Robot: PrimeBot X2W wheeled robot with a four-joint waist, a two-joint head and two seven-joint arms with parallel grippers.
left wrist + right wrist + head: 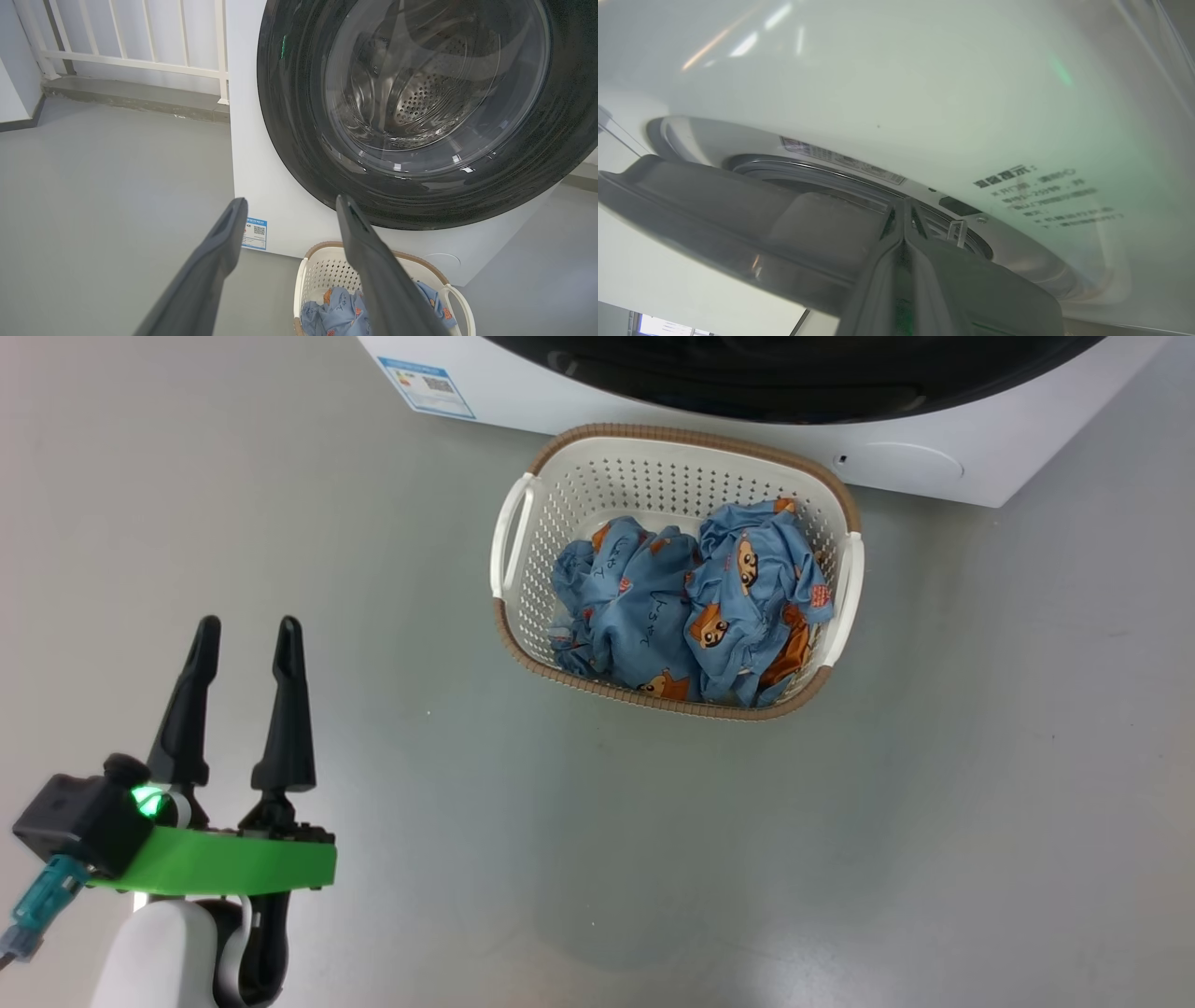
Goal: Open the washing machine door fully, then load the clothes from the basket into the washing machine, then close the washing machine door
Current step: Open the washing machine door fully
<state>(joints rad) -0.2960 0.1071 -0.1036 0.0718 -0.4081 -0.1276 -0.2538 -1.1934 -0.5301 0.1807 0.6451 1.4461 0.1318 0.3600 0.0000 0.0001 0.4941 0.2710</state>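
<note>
Right gripper (904,207), jaws clenched, has its tips at the edge of the ajar door (714,224) on the washer (924,93). Clothes (672,607) lie in the basket (672,437) on the floor (840,849) just before it. Left gripper (248,627) hovers apart, jaws released.

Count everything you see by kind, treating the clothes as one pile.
Washing machine: 1
Door: 1
Basket: 1
Pile of clothes: 1
Grippers: 2, the left gripper and the right gripper
Total: 6

Blue clothes (686,607) with orange-brown bears; cream basket (597,485), brown rim; glossy black door (289,116).
</note>
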